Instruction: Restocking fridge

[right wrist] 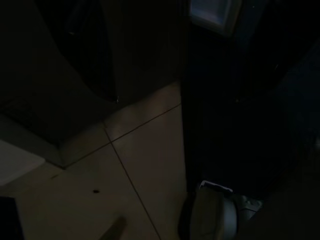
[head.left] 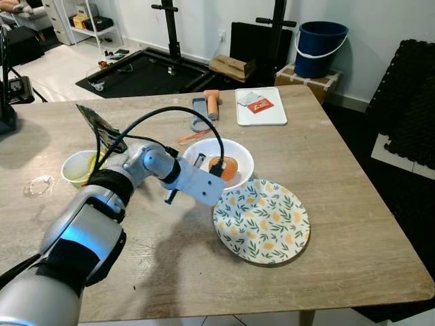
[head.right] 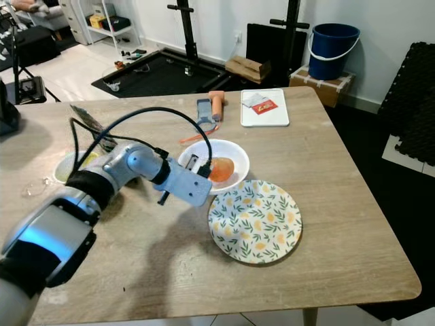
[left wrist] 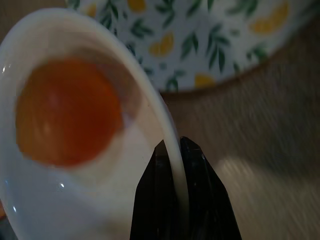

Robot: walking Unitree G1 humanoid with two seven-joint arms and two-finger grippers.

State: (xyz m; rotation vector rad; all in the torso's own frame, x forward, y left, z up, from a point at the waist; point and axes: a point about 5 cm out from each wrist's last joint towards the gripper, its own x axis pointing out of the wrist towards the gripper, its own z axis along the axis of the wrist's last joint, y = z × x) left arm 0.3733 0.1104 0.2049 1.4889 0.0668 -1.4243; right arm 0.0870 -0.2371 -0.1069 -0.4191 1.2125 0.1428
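Left eye view: the wide pale wooden surface [head.left: 340,224] carries everything, largest first: a round leaf-and-lemon patterned plate [head.left: 262,221], then, touching its upper-left edge, a white round bowl [head.left: 239,155] holding 1 orange fruit [head.left: 226,168]. The left claw [left wrist: 179,167] reaches over the bowl's near-left side; its 2 black fingers are clamped across the rim, 1 inside, 1 outside. I judge it grips there to lift the bowl. The right arm hangs idle.
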